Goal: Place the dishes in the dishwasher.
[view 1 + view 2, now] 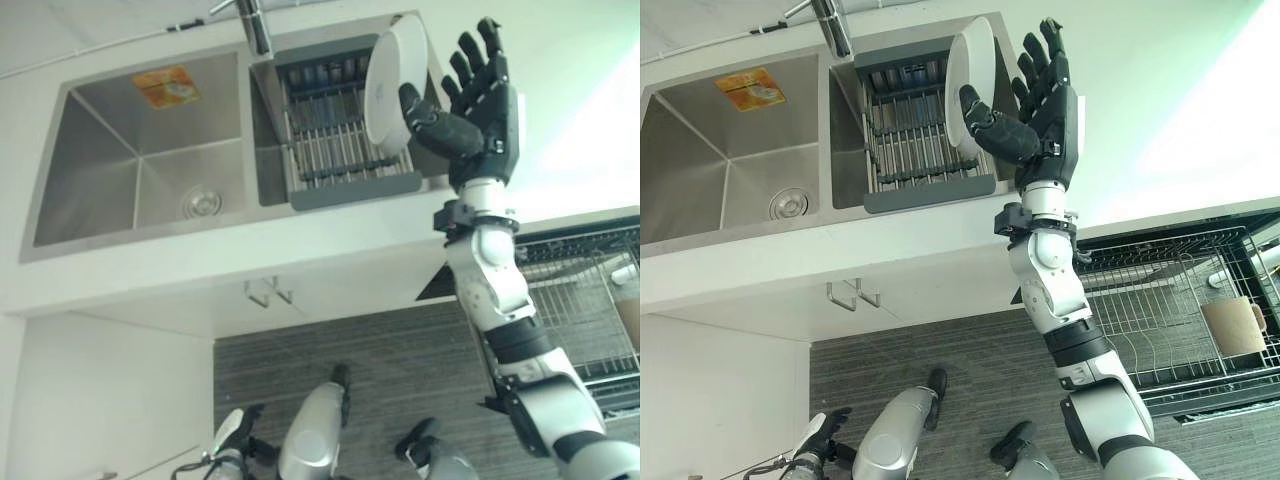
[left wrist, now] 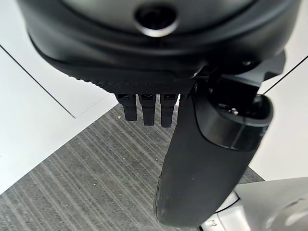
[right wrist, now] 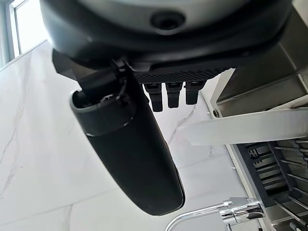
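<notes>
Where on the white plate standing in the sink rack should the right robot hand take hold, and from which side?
Take the white plate by its upper right rim, coming from the right. It stands on edge in the drying rack, leaning at the rack's right end, so the rim is free there. The right robot hand is open beside it, thumb in front of the plate's face, so it could probably pinch the rim.

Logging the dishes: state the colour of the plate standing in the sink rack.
The plate is plain white, clearest in the right eye view, by the right hand.
</notes>
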